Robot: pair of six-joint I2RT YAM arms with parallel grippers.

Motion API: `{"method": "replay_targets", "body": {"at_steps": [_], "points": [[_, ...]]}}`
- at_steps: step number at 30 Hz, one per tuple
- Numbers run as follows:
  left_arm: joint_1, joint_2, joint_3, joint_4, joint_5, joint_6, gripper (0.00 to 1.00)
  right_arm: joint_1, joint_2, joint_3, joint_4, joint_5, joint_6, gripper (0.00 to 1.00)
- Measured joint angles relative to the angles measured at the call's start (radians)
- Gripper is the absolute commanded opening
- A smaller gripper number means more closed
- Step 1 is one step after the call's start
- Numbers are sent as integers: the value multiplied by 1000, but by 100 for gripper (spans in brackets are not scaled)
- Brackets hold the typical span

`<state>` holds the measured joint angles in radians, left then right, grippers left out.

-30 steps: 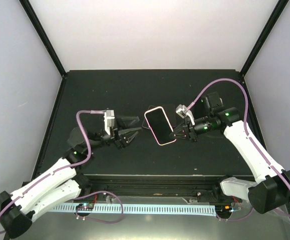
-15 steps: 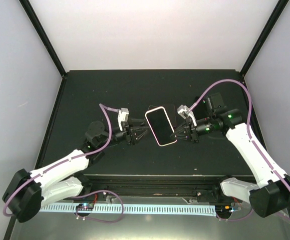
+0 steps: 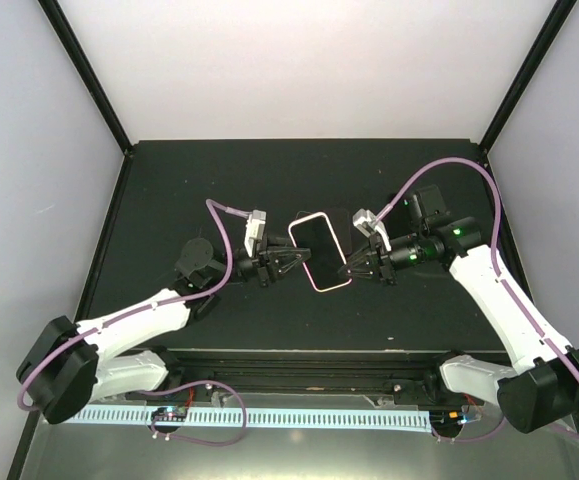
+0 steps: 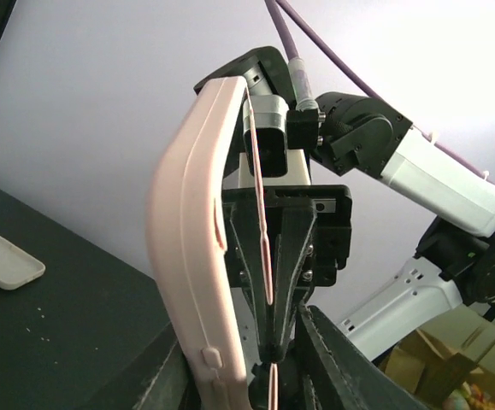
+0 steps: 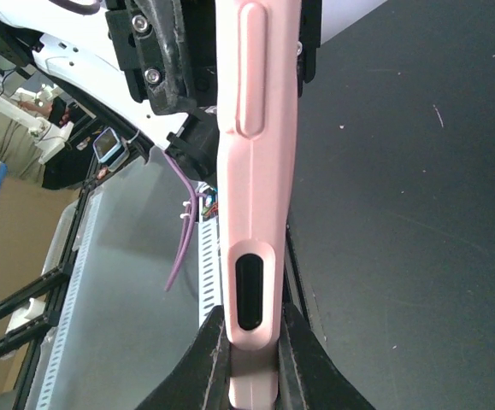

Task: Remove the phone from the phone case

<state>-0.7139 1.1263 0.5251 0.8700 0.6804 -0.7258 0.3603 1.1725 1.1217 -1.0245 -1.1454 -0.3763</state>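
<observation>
since the earlier frame the left gripper (image 3: 297, 260) has swung in from well apart to the left long edge of the phone case (image 5: 251, 171). the right gripper (image 3: 349, 270) has not shifted. its jaws pinch the opposite edge, anchoring the case off the table (image 3: 199, 180). the left jaws straddle their edge, part closed; whether they press yet cannot be told. the phone (image 3: 319, 252) sits in the case, screen up. the two-sided hold probably lets one arm peel the rim.
</observation>
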Motion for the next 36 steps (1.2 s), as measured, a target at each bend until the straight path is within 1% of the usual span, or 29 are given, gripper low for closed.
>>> {"method": "replay_targets", "body": {"at_steps": [4,10,12,16,18,20,24,27,30,32,34,36], "points": [[-2,27,4,27,5,-21,25,3,0,0,5,-2,8,3],[-8,64,23,59,15,-47,25,4,0,0,14,-3,16,3],[-10,77,33,66,22,-55,20,4,0,0,16,-5,16,3],[-11,95,45,74,28,-71,8,4,0,0,18,-9,16,3],[-12,97,47,77,31,-78,5,4,0,0,19,-9,15,3],[-11,98,48,79,31,-81,5,4,0,0,22,-9,16,7],[-11,98,49,74,31,-80,2,4,0,2,16,-3,6,18],[-12,85,54,40,43,-67,1,6,3,24,-18,31,-41,33],[-12,55,58,-21,72,-39,2,6,6,74,-74,73,-137,45],[-12,21,58,-74,92,-13,1,6,6,99,-122,96,-217,48],[-11,-10,58,-114,110,9,2,8,5,113,-174,117,-303,48],[-9,-36,58,-141,119,24,2,13,4,112,-204,138,-347,48]]}}
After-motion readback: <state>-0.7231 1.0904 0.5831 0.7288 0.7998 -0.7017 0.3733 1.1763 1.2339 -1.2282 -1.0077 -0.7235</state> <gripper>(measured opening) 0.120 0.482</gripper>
